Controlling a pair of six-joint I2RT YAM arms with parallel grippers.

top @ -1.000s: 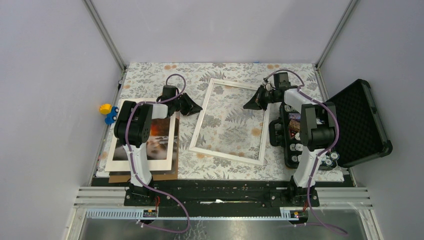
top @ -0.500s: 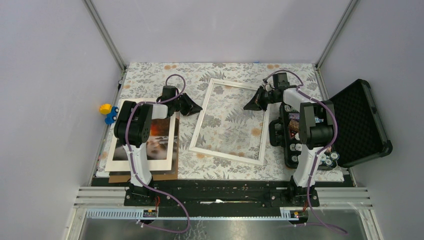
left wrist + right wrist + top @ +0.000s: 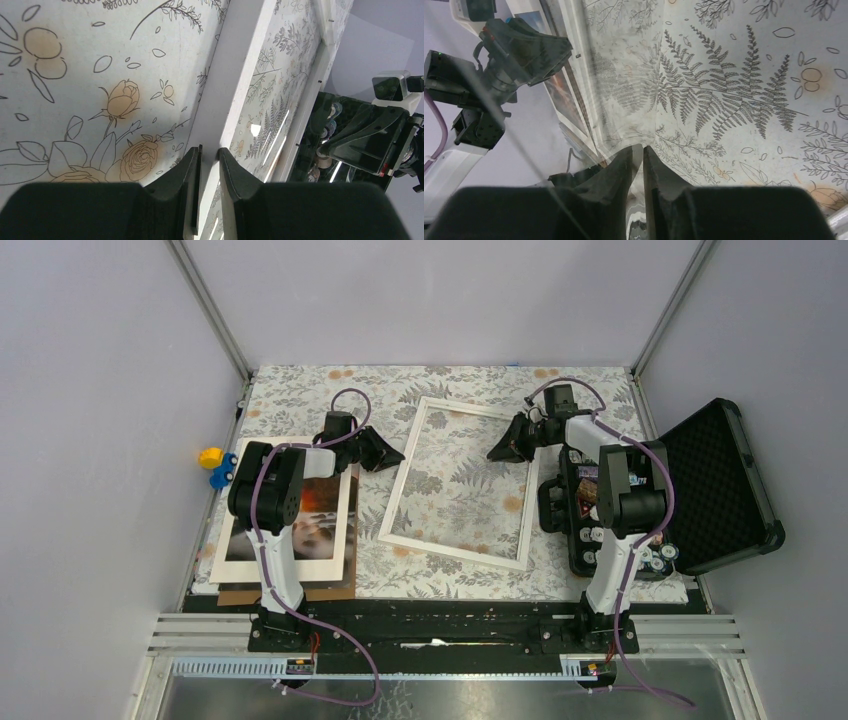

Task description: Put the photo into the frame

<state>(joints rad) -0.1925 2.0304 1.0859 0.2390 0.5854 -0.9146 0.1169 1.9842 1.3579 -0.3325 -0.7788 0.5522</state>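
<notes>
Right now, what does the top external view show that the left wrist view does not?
Only the top view: the photo lying left of the frame, and a yellow toy. Only the left wrist: the left gripper pinching the frame's white edge. Both: the frame, the floral cloth and the right gripper.

— How is the light in the top view?
— Bright and even, coming from overhead. The arms cast only faint, soft shadows on the table (image 3: 450, 380). It is sharp all over, and the corner posts lean outward a little toward the picture's edges.
— And the wrist cameras?
— The left fingers (image 3: 170, 200) and right fingers (image 3: 614, 190) are dark, soft blurs along the bottom. In the left wrist view, white glare streaks lie on the pane of the frame (image 3: 240, 85), and a grey shadow runs beside its rail. In the right wrist view, reflections haze the pane and smear the fern print.
</notes>
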